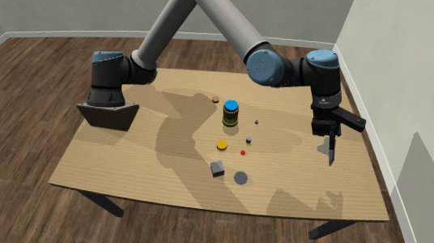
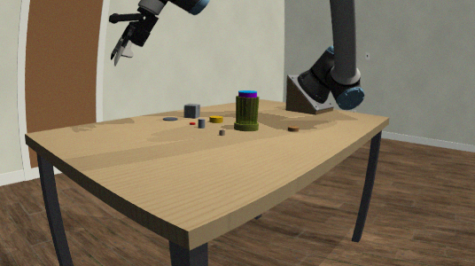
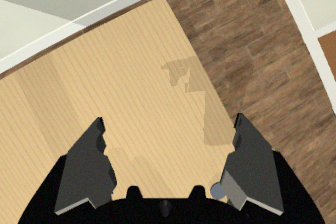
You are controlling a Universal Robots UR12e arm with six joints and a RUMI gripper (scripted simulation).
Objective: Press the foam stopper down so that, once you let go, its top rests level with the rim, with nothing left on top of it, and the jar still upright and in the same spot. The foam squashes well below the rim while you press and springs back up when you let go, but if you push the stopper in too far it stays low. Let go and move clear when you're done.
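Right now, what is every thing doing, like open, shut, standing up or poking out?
claw: open wide, empty, high above the table's edge.
foam stopper: poking above the rim, nothing on top.
green jar: standing upright on the table.
grey cube: resting flat.
yellow disc: lying flat.

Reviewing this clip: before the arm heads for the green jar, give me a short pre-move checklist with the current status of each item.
1. End effector open and empty: ok, fingers spread wide with nothing between them.
2. Jar upright on the table: ok.
3. Foam stopper level with the rim: not ok, it stands proud of the rim.
4. Nothing resting on the stopper's blue top: ok.
5. End effector lined up over the jar: not ok, it hangs high near the table's edge, well off to one side.
6. Approach free of clutter: cannot tell; the yellow disc and grey cube lie near the jar.
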